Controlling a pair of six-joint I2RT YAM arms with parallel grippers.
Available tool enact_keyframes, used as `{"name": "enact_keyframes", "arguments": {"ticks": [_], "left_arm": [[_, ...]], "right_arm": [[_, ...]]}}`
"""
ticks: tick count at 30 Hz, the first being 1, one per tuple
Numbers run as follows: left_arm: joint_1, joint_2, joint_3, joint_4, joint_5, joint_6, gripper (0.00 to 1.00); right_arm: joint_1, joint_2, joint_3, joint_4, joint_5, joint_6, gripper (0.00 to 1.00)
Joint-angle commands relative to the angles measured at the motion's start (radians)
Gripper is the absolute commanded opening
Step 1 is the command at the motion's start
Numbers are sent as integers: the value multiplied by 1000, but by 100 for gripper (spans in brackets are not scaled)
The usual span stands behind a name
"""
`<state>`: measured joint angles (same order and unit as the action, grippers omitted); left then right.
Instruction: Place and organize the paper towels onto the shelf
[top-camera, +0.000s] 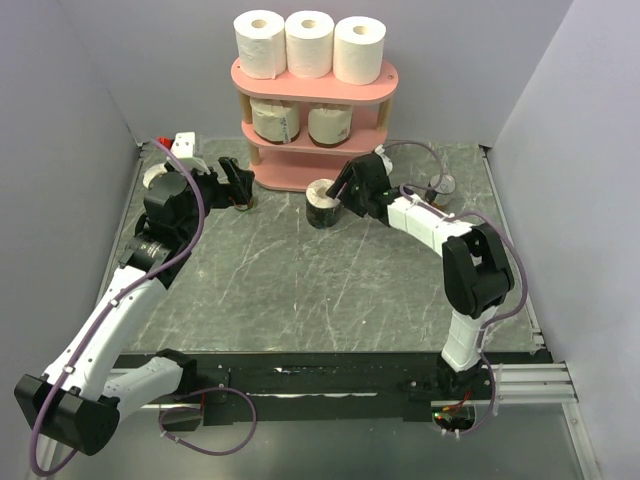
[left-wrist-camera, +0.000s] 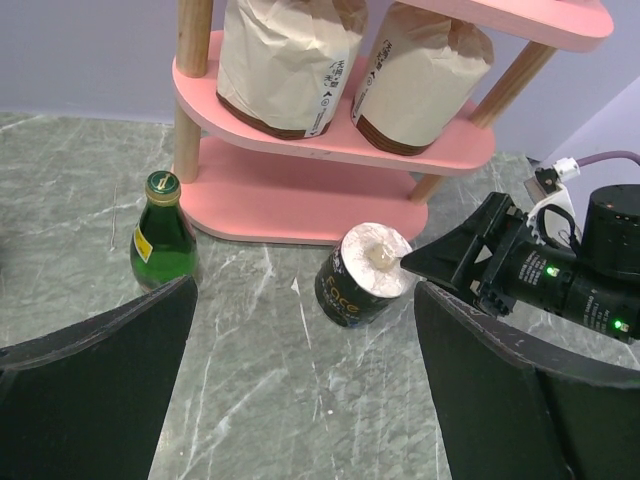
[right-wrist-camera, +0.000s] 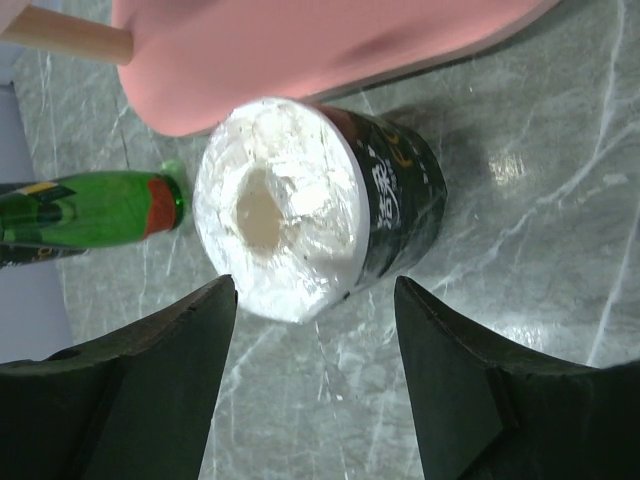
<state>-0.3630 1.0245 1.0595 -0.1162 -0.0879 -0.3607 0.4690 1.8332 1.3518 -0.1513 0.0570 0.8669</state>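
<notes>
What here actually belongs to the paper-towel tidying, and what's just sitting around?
Part of the job:
- pink shelf
- three white rolls on its top board
- two cream rolls on its middle board
- dark-banded roll, upright on the table in front of the shelf

Just lying about:
- green bottle, standing by the shelf's foot

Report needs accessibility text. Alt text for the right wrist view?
A dark-labelled roll stands on the grey table, its hollow core facing the camera, just beyond the open right hand. The base of the pink shelf fills the top; a green bottle shows at the left.
</notes>
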Motion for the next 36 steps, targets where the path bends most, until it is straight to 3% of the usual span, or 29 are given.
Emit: {"name": "enact_keyframes", "arguments": {"ticks": [1, 15, 21, 29, 36], "left_arm": [[6, -18, -1, 46, -10, -3, 96], [16, -15, -1, 47, 5, -9, 96], [21, -14, -1, 49, 8, -12, 96], [24, -9, -1, 49, 13, -15, 96], [25, -9, -3, 52, 14, -17, 96]], "right_arm": [[8, 34, 70, -16, 40, 7, 72], [10, 146, 138, -28, 58, 58, 71], [10, 150, 116, 4, 60, 63, 61], [11, 153, 109, 21, 38, 67, 55], [-1, 74, 56, 48, 76, 64, 47]]}}
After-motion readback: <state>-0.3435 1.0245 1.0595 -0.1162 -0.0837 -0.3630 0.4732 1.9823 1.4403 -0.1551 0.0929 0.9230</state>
